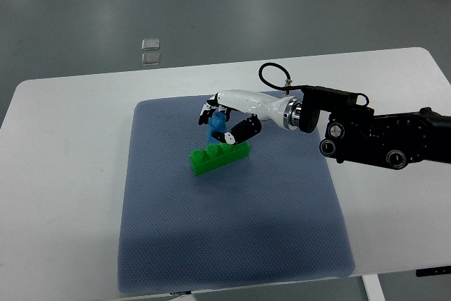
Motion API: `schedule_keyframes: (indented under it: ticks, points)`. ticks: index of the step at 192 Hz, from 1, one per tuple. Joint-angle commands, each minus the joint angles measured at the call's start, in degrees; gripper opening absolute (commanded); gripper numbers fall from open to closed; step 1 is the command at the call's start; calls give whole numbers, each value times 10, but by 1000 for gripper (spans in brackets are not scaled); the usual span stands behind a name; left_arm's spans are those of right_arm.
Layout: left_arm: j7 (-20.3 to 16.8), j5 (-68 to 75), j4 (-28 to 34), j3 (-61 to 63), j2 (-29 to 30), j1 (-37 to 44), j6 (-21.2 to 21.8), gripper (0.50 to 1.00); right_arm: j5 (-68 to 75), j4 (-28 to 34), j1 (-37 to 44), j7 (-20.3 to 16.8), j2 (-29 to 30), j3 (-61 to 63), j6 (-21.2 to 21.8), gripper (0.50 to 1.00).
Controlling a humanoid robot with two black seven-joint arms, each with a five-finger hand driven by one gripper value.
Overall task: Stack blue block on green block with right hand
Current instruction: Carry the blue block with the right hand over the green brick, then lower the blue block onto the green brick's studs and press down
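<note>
Across the white table [63, 139] lies a blue-grey mat [232, 237], and on it, left of centre toward the far side, sits the green block [219, 156], a long studded brick lying slightly askew. Our right hand [227, 114] reaches in from the right and its fingers curl around the blue block [218, 130], which hangs just above the far edge of the green one, perhaps touching its studs; we cannot tell which. We judge both blocks to be light, stiff, smooth plastic, not fragile but apt to slip, so we would pinch the blue one by its flat sides, leaving its underside free to seat on the studs. Our left arm does not show. We see no containers; two small clear squares [151, 51] lie on the floor beyond the table.
</note>
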Motion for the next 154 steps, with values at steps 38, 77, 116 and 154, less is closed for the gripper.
schedule_keyframes:
  ticks: [38,77,116,154]
  points:
    - [0,0,0,0,0,0,0,1000,-13,-11,-15,8,4,-7,-5,547]
    - [0,0,0,0,0,0,0,1000,-18,-14,-19,14,3,-8,-13,547]
    - [0,0,0,0,0,0,0,1000,-25,-17,-19,19,2,-8,-13,547]
    - [0,0,0,0,0,0,-1,1000,-28,-19,-30,21,3,-8,-13,547]
